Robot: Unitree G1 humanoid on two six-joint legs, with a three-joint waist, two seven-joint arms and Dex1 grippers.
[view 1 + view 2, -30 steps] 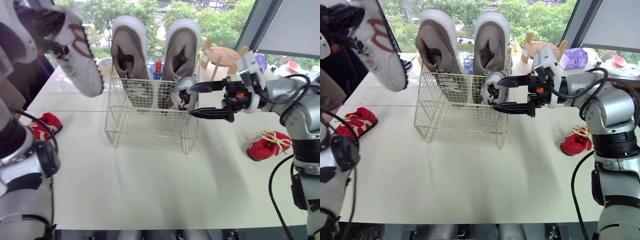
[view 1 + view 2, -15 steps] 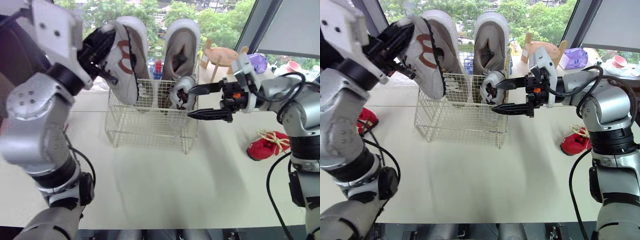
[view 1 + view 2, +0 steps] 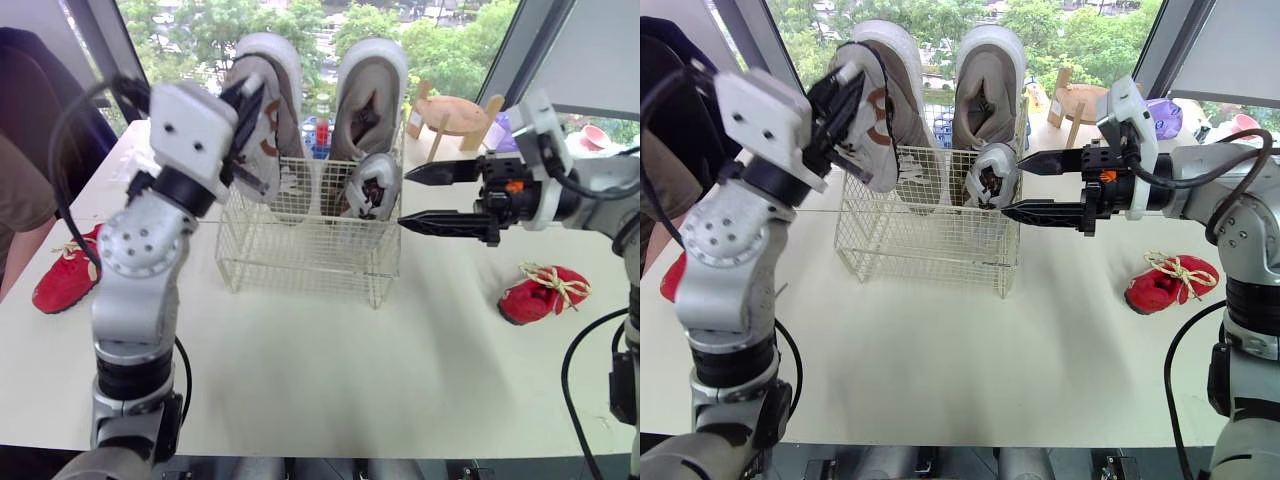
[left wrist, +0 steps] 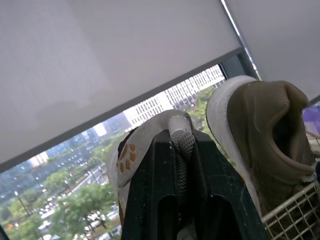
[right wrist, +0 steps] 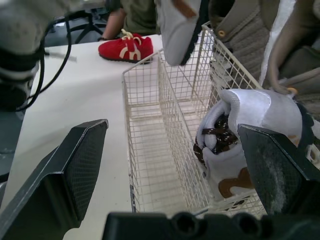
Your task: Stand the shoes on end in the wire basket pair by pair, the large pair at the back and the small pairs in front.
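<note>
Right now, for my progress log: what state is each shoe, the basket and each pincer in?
Wire basket: upright.
Large tan shoes: on end, back.
Small white shoe: on end, front right.
Second white shoe: held tilted, left end.
Left red shoe: flat on table.
Right red shoe: flat on table.
Left pincer: shut on second white shoe.
Right pincer: open.

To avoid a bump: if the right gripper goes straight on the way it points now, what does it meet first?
Likely the small white shoe standing in the wire basket; the open right gripper points at it. Its lower finger may touch the rim first; depth is unclear.
</note>
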